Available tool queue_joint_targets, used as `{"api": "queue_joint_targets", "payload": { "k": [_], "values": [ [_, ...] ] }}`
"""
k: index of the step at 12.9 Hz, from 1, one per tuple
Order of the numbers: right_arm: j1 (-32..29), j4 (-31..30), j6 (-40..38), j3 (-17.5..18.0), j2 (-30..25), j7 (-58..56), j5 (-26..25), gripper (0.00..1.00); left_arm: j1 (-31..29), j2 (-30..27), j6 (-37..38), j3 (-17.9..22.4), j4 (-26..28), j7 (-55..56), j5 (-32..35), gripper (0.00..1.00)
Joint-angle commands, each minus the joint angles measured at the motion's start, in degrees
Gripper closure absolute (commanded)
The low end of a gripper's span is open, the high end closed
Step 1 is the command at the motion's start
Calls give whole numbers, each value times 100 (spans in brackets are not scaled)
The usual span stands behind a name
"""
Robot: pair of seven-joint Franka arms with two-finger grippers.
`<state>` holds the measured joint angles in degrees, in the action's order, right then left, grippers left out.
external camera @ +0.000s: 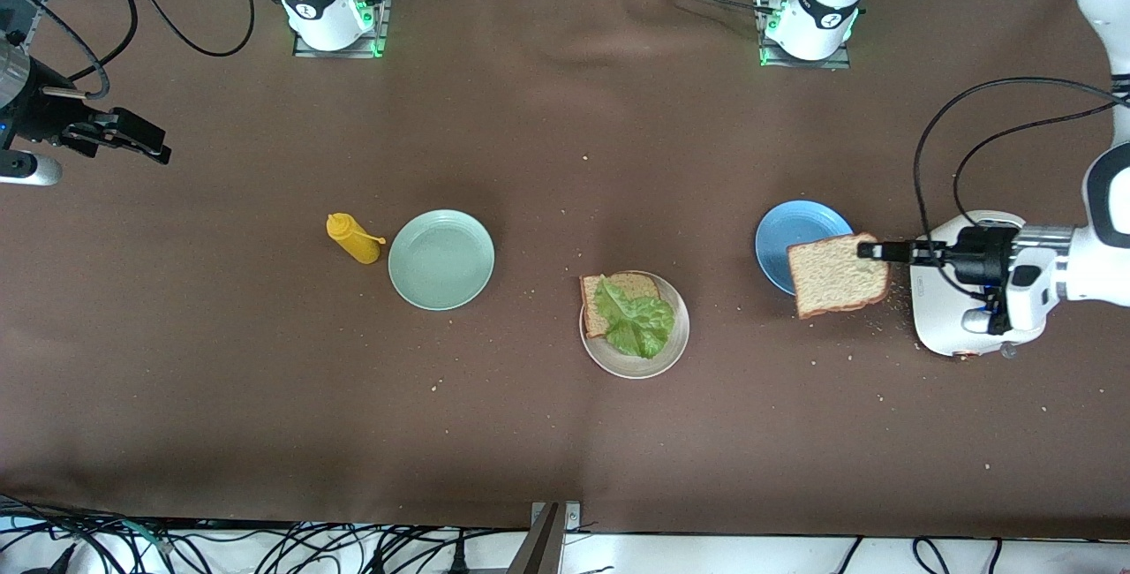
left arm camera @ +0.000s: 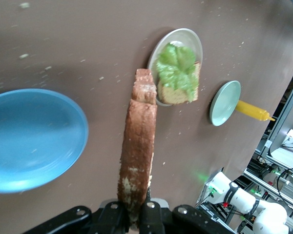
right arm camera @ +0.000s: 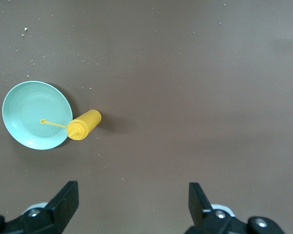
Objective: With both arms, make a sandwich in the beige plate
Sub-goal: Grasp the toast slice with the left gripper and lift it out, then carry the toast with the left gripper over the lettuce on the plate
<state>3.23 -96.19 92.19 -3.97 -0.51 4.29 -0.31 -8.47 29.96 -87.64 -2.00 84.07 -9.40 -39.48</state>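
No readable writing is showing on anything. The left gripper (external camera: 870, 250) is pinching a bread slice (external camera: 836, 275) by its crust, holding it in the air over the edge of the blue plate (external camera: 790, 234). The beige plate (external camera: 658, 360) is carrying a second slice (external camera: 618, 291) topped with lettuce (external camera: 636, 320). The right gripper (right arm camera: 133, 200) is waiting spread wide over bare tablecloth at the right arm's end.

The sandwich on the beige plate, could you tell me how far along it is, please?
Done: one bread slice with the lettuce leaf on it lies in the beige plate. In hand: the left end effector grips the second slice over the blue plate. Left: setting it on the lettuce. The right end effector waits open.
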Motion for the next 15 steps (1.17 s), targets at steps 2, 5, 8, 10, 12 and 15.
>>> {"api": "queue_joint_targets", "payload": {
  "k": [2, 5, 8, 10, 12, 15],
  "values": [
    [11, -137, 54, -16, -151, 63, 110, 0, 669, 177, -603, 59, -84, 88, -244, 100],
    [11, -146, 19, -173, -107, 63, 198, 0, 1135, 308, -807, 59, -84, 202, -350, 100],
    [2, -154, -104, -323, -98, 54, 400, 0, 1644, 537, -1368, 59, -110, 211, -701, 100],
    [2, -163, -113, -367, -98, 54, 427, 0, 1865, 677, -1615, 59, -110, 237, -789, 100],
    [11, -154, -131, -367, -107, 63, 427, 0, 2103, 783, -1904, 59, -137, 237, -912, 100],
    [11, -154, -192, -367, -116, 63, 427, 0, 2489, 941, -2379, 59, -145, 237, -1228, 100]
  ]
}}
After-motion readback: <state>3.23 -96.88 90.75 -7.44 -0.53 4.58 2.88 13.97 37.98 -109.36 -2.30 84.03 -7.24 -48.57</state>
